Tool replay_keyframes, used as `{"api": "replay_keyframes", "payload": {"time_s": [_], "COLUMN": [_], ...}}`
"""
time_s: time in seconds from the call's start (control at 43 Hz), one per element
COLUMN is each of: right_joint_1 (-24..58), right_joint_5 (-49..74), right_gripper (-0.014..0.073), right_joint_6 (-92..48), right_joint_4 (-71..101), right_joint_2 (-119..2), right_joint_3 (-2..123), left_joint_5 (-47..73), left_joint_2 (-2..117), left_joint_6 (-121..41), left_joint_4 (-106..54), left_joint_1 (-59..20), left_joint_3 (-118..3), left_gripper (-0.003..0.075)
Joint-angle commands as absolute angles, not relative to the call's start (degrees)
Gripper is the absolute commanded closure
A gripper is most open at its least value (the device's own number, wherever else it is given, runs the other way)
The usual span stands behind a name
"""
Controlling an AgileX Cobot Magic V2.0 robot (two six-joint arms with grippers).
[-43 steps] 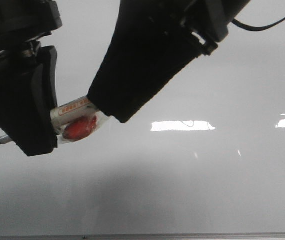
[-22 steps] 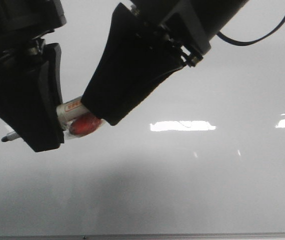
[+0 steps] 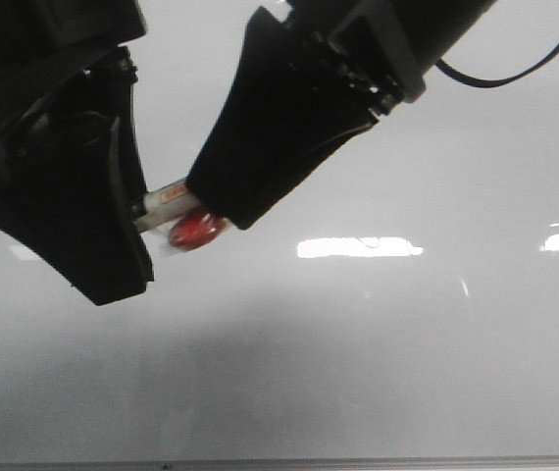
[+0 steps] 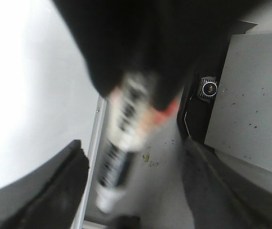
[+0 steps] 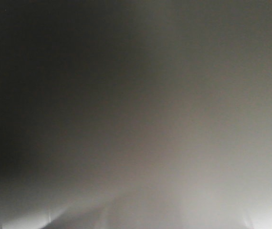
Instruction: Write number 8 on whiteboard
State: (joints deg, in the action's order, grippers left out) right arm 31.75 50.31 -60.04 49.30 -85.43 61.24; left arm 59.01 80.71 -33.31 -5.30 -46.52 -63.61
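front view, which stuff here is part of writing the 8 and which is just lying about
Part of the job:
- whiteboard, no drawn line visible on it
- marker, held between the two black grippers

Just there:
- black cable looping at upper right
- red patch by the marker; cannot tell what it is

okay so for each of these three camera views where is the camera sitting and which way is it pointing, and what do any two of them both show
Front view: faces forward close over the whiteboard; two large black grippers fill the upper frame, handing over a marker with a red part.
Left wrist view: rides the left arm's wrist, looking along its dark fingers at the blurred marker, the whiteboard and its frame edge.
Right wrist view: on the right arm's wrist; only a blurred grey gradient, nothing identifiable, no gripper visible.
Shared: front and left wrist views both show the marker and whiteboard.
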Motion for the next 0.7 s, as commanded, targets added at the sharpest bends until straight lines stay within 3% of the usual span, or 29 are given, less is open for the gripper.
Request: {"api": "replay_keyframes", "payload": {"time_s": [0.0, 0.139, 0.256, 0.418, 0.581, 0.674], "right_joint_1": [27.95, 21.66, 18.24, 17.81, 18.67, 19.86], "right_joint_5": [49.95, 48.76, 44.68, 39.56, 39.71, 37.67], "right_gripper": [0.0652, 0.0652, 0.0652, 0.0652, 0.0652, 0.0652], "right_joint_6": [-60.72, -60.72, -60.72, -60.72, -60.72, -61.22], "right_joint_4": [52.12, 52.12, 53.35, 57.62, 59.57, 63.25], "right_joint_2": [-82.8, -79.53, -75.11, -71.43, -72.74, -74.77], "right_joint_3": [61.25, 56.15, 51.68, 49.88, 49.88, 50.08], "left_joint_5": [57.15, 52.61, 44.86, 35.39, 27.7, 25.99], "left_joint_2": [76.4, 69.82, 61.9, 49.34, 35.14, 28.94], "left_joint_6": [-31.59, -31.3, -31.3, -31.3, -31.3, -31.3], "left_joint_4": [-6.31, -11.18, -15.38, -21.9, -28.19, -28.66], "left_joint_1": [-46.54, -42.97, -38.1, -30.43, -26.23, -26.25], "left_joint_3": [-65.21, -61.21, -53.73, -40.59, -29.49, -26.8], "left_gripper": [0.0258, 0.0273, 0.0332, 0.0505, 0.0742, 0.0741]}}
